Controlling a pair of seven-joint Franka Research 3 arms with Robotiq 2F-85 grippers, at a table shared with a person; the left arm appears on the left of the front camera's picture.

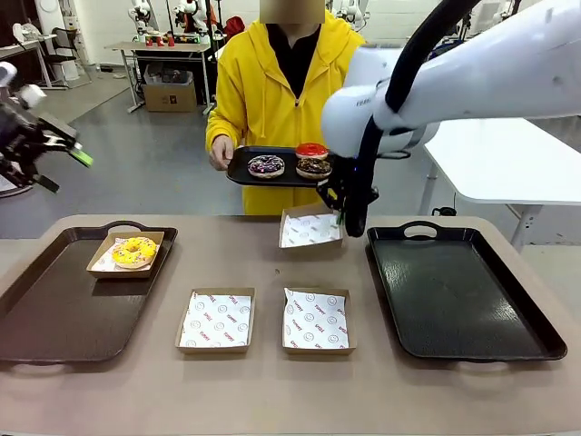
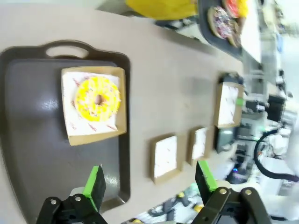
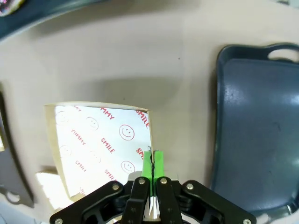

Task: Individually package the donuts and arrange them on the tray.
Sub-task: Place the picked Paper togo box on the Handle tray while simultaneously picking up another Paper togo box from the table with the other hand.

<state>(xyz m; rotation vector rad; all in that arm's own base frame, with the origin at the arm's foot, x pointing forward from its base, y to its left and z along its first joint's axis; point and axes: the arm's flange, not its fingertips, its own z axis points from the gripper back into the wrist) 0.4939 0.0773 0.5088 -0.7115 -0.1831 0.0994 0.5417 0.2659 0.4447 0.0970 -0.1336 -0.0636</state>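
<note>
Jaws of the left gripper (image 2: pixel 149 179) stand wide, released, raised at the table's left. Yellow donut (image 1: pixel 134 251) sits in a box (image 1: pixel 102 265) on the left tray (image 1: pixel 54 309). Two lined boxes (image 1: pixel 216 320) lie side by side mid-table. Right gripper (image 1: pixel 341 216) is clenched on the edge of a tilted third box (image 1: pixel 309 229). Behind it, a person's tray (image 1: pixel 241 173) carries a purple donut (image 1: pixel 266 165), red donut (image 1: pixel 311 150) and brown donut (image 1: pixel 314 167)

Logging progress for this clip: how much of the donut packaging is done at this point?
Done: the yellow donut sits in a paper box on the left tray. In hand: the right gripper is shut on the edge of a second box, held near the person's tray. Left: three donuts on that tray are unboxed, and two boxes wait on the table.
</note>
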